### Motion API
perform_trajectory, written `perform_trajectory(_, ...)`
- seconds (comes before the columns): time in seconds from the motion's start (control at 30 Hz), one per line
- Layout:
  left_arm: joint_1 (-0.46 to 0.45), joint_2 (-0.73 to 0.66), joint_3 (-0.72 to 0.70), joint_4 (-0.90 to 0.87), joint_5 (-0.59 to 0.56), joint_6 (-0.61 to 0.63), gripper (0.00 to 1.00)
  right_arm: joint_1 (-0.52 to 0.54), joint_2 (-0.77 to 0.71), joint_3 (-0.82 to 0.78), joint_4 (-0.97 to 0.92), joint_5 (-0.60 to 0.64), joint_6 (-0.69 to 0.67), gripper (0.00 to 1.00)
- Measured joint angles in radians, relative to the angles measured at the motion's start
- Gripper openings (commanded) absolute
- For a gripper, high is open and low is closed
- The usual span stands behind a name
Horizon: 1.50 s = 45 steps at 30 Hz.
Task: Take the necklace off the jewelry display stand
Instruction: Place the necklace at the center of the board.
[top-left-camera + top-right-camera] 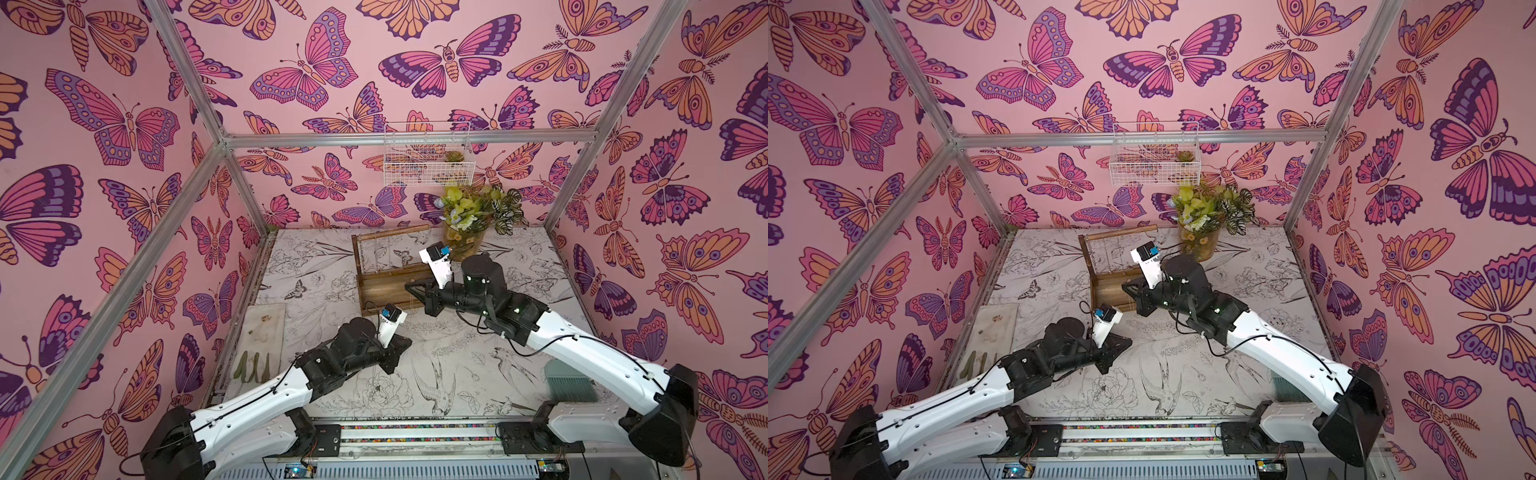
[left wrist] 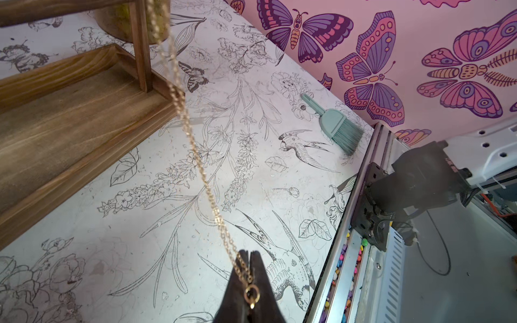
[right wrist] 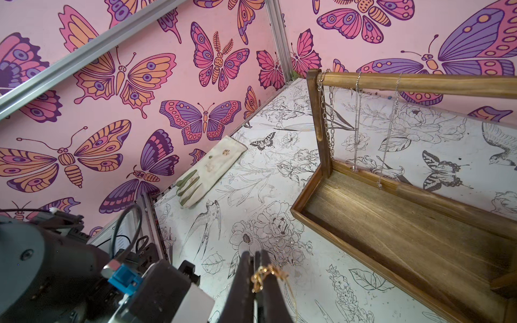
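Holding a fine gold necklace point(image 2: 195, 156) in the air, both claws are clenched on it. The left gripper point(image 2: 249, 256) pinches the chain beside its round clasp ring, and the right gripper point(image 3: 254, 256) pinches a bunched gold end.

The chain rises taut from the left gripper, passing close by the near right tray corner point(image 2: 167, 103) and an upright point(image 2: 141, 50) of the jewelry display stand point(image 3: 405, 223), a brown wooden frame at the far middle of the table point(image 1: 332, 282). Its upper run leaves the left wrist view, so I cannot tell whether it loops over the stand.

The likely trouble is snagging. If the arms pull apart or sideways, the links could catch on that corner or upright, then snap or drag the light stand over. The pinched ends could also slip free. Three silver chains point(image 3: 356, 120) hang from the top bar point(image 3: 433, 84) and might tangle.
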Motion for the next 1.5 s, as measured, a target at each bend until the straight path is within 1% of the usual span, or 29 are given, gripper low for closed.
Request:
perform_trajectory(0.4, -0.05, -0.037, -0.08, -0.031, -0.069, -0.068, 0.01, 0.001, 0.081, -0.09, 0.08, -0.013, 0.04, 0.0)
perform_trajectory(0.67, -0.095, -0.052, -0.141, -0.041, -0.136, -0.134, 0.01, 0.001, 0.153, -0.113, 0.135, -0.035, 0.055, 0.0)
perform_trajectory(1.03, -0.133, -0.044, -0.152, -0.053, -0.188, -0.204, 0.0, 0.003, 0.26, -0.151, 0.212, -0.064, 0.079, 0.0)
perform_trajectory(1.5, -0.208, -0.014, -0.192, -0.082, -0.234, -0.288, 0.0, 0.004, 0.356, -0.172, 0.268, -0.093, 0.086, 0.0)
